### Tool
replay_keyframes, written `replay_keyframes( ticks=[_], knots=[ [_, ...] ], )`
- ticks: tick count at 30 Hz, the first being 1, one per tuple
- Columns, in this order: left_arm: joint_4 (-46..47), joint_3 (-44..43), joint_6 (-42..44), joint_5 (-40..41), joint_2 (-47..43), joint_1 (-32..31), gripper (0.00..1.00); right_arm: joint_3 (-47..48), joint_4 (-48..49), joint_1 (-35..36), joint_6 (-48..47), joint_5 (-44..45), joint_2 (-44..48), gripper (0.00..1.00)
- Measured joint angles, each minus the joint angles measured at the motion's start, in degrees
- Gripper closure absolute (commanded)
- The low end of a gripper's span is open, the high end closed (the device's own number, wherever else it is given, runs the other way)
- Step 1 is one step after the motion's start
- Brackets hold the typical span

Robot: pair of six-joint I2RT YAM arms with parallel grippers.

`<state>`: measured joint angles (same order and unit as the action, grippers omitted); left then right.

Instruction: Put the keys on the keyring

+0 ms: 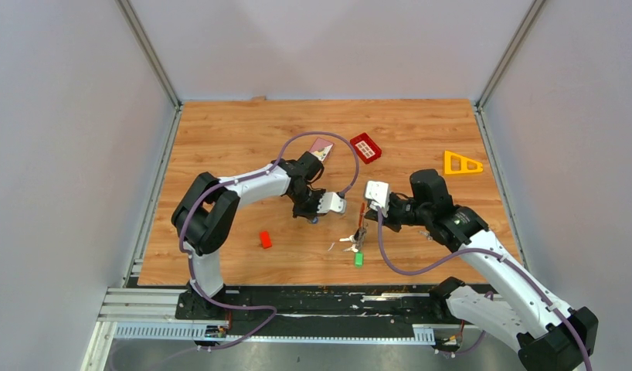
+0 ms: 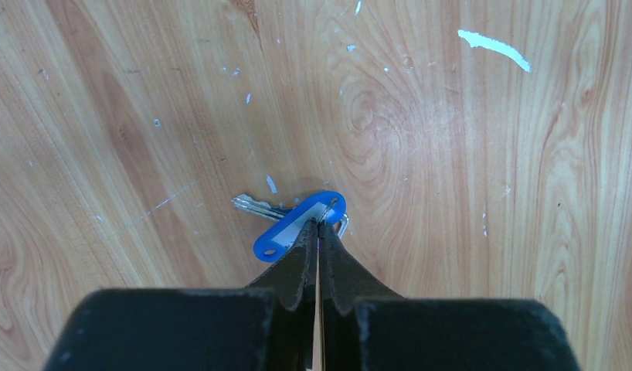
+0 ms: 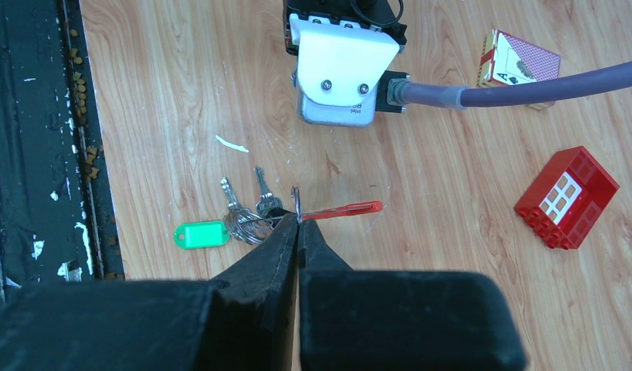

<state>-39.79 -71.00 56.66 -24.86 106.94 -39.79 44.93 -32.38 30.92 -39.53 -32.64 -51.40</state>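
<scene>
**Op:** L gripper (image 2: 319,226) is sitting w/ its fingers (image 2: 300,263) pressed together, nipping the ring end of the blue key (image 2: 282,234). The blade is poking out left of the tips, flat on the table (image 2: 467,170).

**Desk:** Is it lifting?

**Op:** Can't tell from the wrist cam. I'm also seeing R gripper (image 3: 297,222) clamping tight, pinching the keyring (image 3: 340,209). The thin wire ring is standing upright right at the tips, and the red strip is sticking out to their right.

**Desk:** Other keys?

**Op:** Green key (image 3: 201,234) is lying just left of R's tips. Two silver keys (image 3: 229,193) are fanning out ahead-left, bunched on wire loops that are touching the left finger. Can't tell if those loops are joining the pinched ring.

**Desk:** Spacing btwn arms?

**Op:** Close. L's white wrist housing (image 3: 344,77) is hanging straight ahead of R's tips. Red tray (image 3: 568,197) is sitting well off to R's right, card box (image 3: 518,68) further ahead-right.
</scene>
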Motion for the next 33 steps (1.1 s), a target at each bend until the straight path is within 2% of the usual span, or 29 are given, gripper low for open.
replay_keyframes(
  ticks=[6,15,23,33],
  knots=[
    [-1.44,-0.42,0.02,-0.44,0.0,0.0,1.0,0.0,0.0,0.0,-0.02,0.0,-0.02,1.0],
    [-2.69,-0.42,0.15,-1.09,0.0,-0.09,0.88,0.0,0.0,0.0,-0.07,0.02,-0.28,1.0],
    [-3.34,-0.31,0.28,-0.98,0.0,-1.11,0.82,0.0,-0.02,0.0,-0.22,0.02,-0.37,1.0],
    [-4.09,0.15,0.7,-0.98,-0.13,-1.4,0.81,0.0,0.0,0.0,-0.22,0.02,-0.39,1.0]
  ],
)
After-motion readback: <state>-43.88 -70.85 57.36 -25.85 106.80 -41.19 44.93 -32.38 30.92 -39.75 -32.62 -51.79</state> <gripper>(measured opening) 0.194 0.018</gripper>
